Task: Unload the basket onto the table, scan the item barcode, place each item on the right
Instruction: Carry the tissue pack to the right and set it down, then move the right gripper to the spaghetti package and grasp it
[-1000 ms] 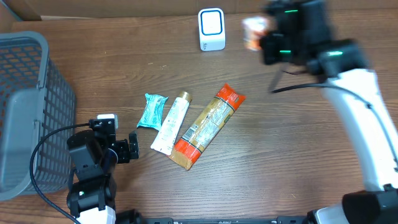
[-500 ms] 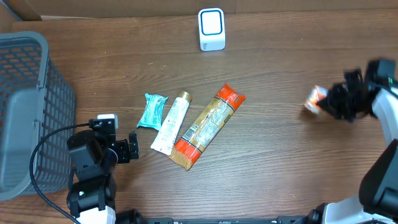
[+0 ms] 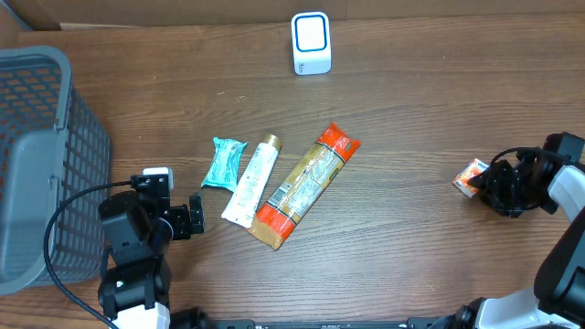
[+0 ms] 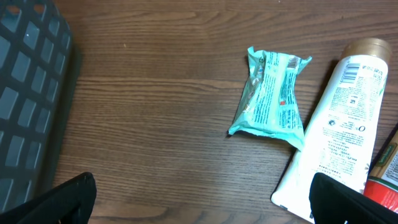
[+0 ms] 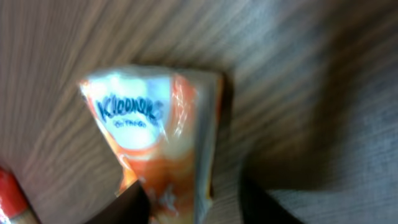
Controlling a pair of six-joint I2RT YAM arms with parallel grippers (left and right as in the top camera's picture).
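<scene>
1. Grey plastic mesh makes up the one basket (image 3: 37, 155) at the far left of the bench (image 3: 411, 110).
2. My left end effector (image 3: 194, 217) sits just right of that basket. Its fingers are spread wide and released, with nothing between them and touching nothing.
3. Three items lie together mid-bench: one teal packet (image 3: 224, 163), one white tube (image 3: 251, 181) touching it, and one long orange-and-tan packet (image 3: 306, 185) just beside the tube.
4. One white barcode scanner (image 3: 312, 43) stands at the far edge, well apart from them.
5. One small orange-and-white packet (image 3: 471, 176) lies flat on the bench near the right edge, well apart from the scanner.
6. My right end effector (image 3: 489, 183) is down at that packet, fingers (image 5: 134, 205) parted and not clamping. The packet's lower end lies between them, close against one finger, with bare wood showing before the other.
</scene>
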